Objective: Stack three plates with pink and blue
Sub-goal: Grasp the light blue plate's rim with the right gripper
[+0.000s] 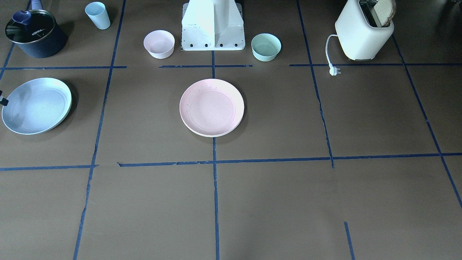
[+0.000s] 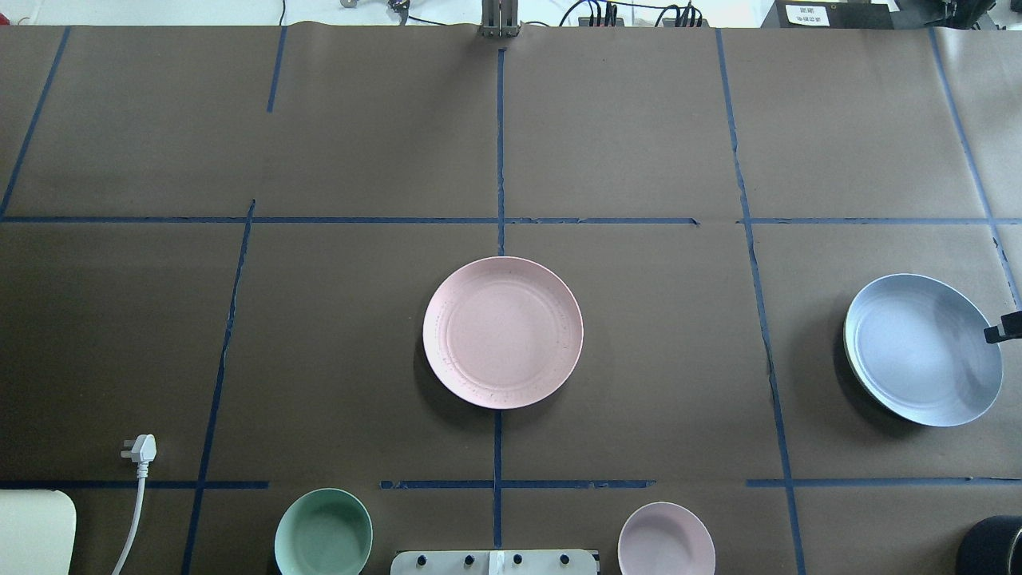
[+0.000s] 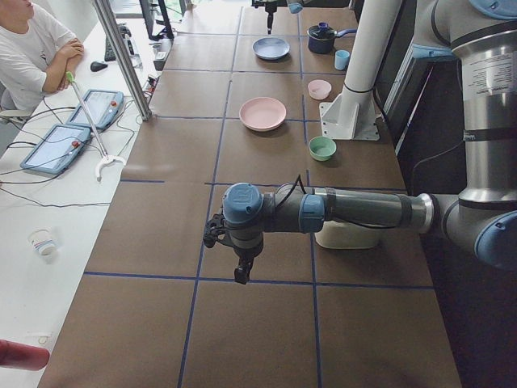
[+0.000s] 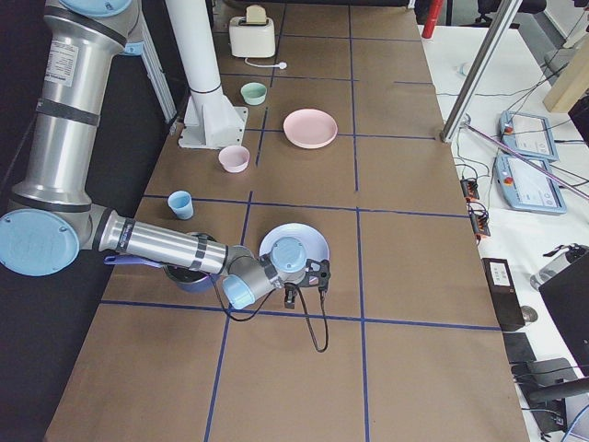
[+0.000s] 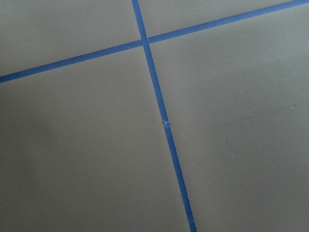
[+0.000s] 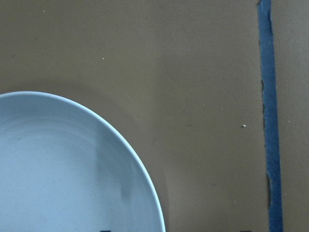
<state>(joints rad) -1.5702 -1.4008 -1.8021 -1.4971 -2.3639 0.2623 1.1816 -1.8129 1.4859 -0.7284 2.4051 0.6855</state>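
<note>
The pale pink plate [image 1: 212, 107] lies flat at the table's middle and also shows in the overhead view [image 2: 503, 331]. The pale blue plate [image 2: 922, 349] is at the robot's right end [image 1: 36, 105]. A thin cream rim [image 2: 847, 351] shows under its edge; I cannot tell whether that is the cream plate. My right gripper [image 4: 308, 279] is at the blue plate's outer rim, with one black finger [image 2: 1003, 329] over the rim. In the right wrist view the blue plate [image 6: 63, 169] fills the lower left, and two dark tips stand wide apart at the bottom edge. My left gripper [image 3: 241, 271] hangs over bare table far from the plates; it is open.
A pink bowl [image 1: 159, 43] and a mint bowl [image 1: 266, 46] flank the robot base [image 1: 213, 27]. A blue cup [image 1: 97, 14] and a dark pot [image 1: 35, 34] stand behind the blue plate. A toaster [image 1: 364, 30] with its plug [image 1: 334, 70] stands at the other end.
</note>
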